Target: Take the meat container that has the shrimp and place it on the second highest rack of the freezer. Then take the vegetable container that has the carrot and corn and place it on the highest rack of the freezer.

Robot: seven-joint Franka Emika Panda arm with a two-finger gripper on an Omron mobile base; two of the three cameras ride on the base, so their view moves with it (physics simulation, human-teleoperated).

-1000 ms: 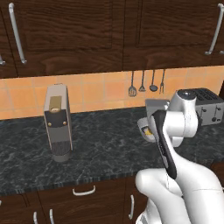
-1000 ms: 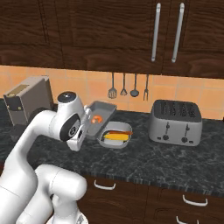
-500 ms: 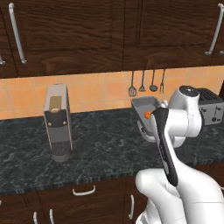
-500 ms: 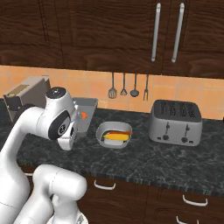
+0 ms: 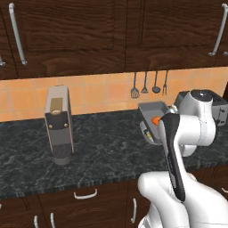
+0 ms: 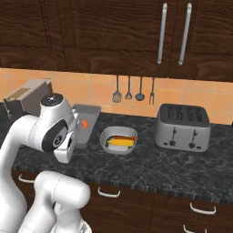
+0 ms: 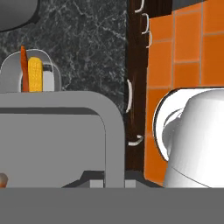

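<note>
Meat container (image 6: pixel 86 122) is off the worktop (image 6: pixel 150 168), carried at the arm's wrist above the middle of the worktop, held roughly level so its open face turns up. Shrimp (image 6: pixel 84 124) sits inside it, a small orange-red spot. In the left base view the same tray (image 5: pixel 153 116) shows beside the white wrist, shrimp (image 5: pixel 156 120) visible within.

Fingers: held apart by the thickness of the rim, clamped on the rim of the meat container; in the hand view the grey tray wall (image 7: pixel 57 135) lies right against the camera, which fits a rim grasp. The tips themselves are hidden.

Just beyond the tray, on the worktop: vegetable container (image 6: pixel 119 140), rounded pale dish with carrot and corn, also in the hand view (image 7: pixel 30 76). Toaster (image 6: pixel 182 126) stands further toward the right end. Coffee machine (image 5: pixel 59 124) stands near the left end. Utensils (image 6: pixel 132 88) hang on the tiled back wall.

Step in hand, judged: carry to the freezer, second highest rack.

Advice: keep the tray level while travelling, or the shrimp may slide out over a low wall. Keep the grip firm, since a rim hold lets the tray swing. Lift clear of the vegetable container before swinging away.
</note>
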